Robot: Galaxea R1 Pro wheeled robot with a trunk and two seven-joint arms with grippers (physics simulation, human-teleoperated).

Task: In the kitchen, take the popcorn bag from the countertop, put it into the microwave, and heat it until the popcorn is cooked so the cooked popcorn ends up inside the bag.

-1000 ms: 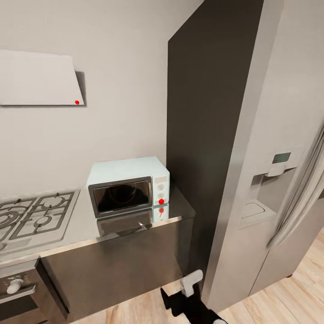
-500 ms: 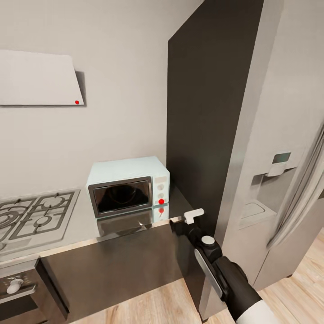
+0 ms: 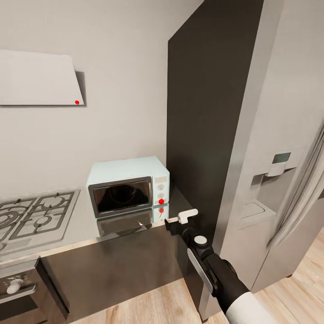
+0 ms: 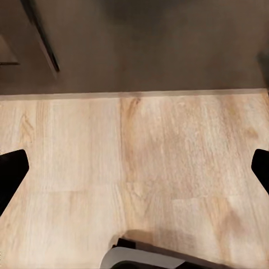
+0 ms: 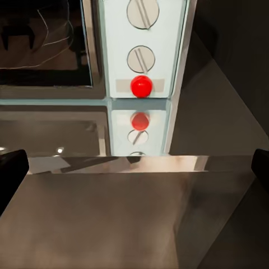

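The pale mint-blue microwave (image 3: 128, 186) stands on the grey countertop (image 3: 81, 227) against the wall, its dark glass door closed. The popcorn bag is out of view. My right gripper (image 3: 178, 219) hovers at the countertop's front edge, just right of and in front of the microwave's knob panel. In the right wrist view that panel (image 5: 143, 53) with its red dot (image 5: 141, 86) lies straight ahead, and my right gripper (image 5: 134, 171) is open with nothing between its fingers. My left gripper (image 4: 134, 168) hangs open over the wood floor (image 4: 168, 134).
A gas hob (image 3: 31, 216) is set into the countertop left of the microwave, with a range hood (image 3: 38, 78) above and a built-in oven (image 3: 18, 292) below. A tall dark panel (image 3: 202, 112) and a steel fridge (image 3: 270, 189) stand close on the right.
My right arm has risen from near the floor up to the countertop's front edge, then shifted a little left toward the microwave's panel. The view itself has not moved.
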